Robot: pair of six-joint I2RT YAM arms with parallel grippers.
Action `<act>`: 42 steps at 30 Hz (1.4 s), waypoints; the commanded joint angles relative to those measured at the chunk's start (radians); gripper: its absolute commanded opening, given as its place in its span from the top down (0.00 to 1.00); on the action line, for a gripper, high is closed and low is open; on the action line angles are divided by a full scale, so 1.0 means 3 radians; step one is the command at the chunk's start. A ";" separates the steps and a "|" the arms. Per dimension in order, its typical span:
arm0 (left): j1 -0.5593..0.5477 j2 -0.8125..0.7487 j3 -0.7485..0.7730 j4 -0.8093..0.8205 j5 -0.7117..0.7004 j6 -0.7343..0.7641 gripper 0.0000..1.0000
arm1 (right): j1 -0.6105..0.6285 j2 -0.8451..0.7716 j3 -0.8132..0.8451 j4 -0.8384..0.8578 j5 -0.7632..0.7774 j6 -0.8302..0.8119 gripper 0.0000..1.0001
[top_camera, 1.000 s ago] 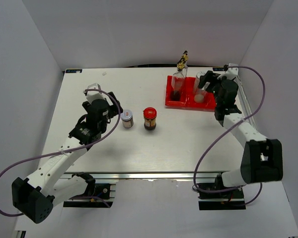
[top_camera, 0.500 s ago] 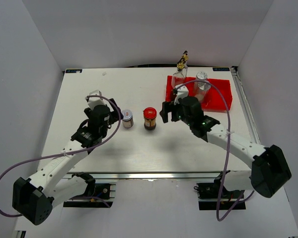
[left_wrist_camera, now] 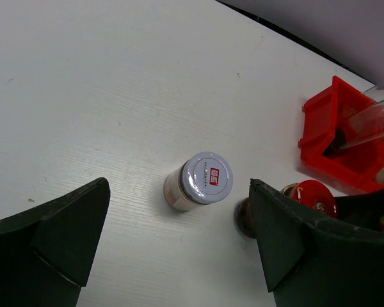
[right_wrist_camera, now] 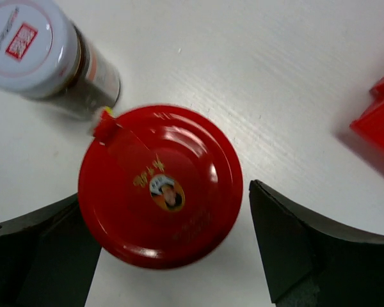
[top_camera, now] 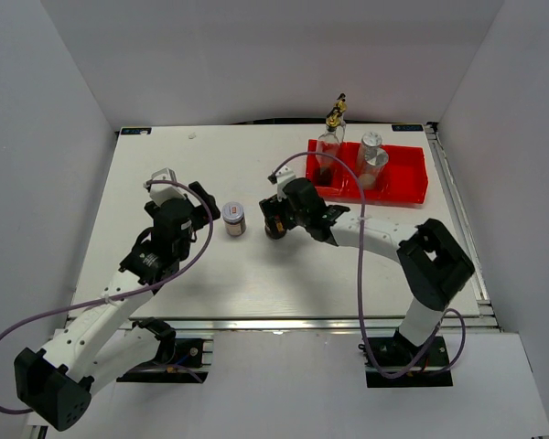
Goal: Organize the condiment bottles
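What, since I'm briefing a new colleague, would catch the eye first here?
The red-lidded jar at centre, straddled by the open right gripper, stands out most. Just left of it stands a silver-lidded jar, with the open left gripper facing it. At the far right, a red tray holds glass bottles and shakers.
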 commanded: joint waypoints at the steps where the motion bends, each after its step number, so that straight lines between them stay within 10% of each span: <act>1: 0.0014 -0.0036 -0.0025 -0.0047 -0.0110 -0.0006 0.02 | 0.0004 0.0152 0.0326 0.0286 0.0296 0.0129 0.14; 13: 0.0014 0.0020 -0.0020 -0.0052 -0.0166 -0.0001 0.02 | 0.0010 -0.0701 -0.0516 0.0705 0.0449 0.0272 0.83; 20: 0.0019 0.0030 -0.0040 0.0009 -0.0136 -0.0006 0.02 | -0.0138 -0.1810 -0.1171 0.0327 0.1154 0.0465 0.84; 28: 0.0019 0.0112 -0.0025 0.0009 -0.0197 -0.0016 0.02 | -0.1247 -0.2369 -0.1249 0.0107 0.1471 0.0681 0.87; 42: 0.0019 0.0321 0.0057 0.0004 -0.0345 0.0025 0.02 | -0.2444 -0.0913 0.0151 0.0546 0.1048 0.0318 0.88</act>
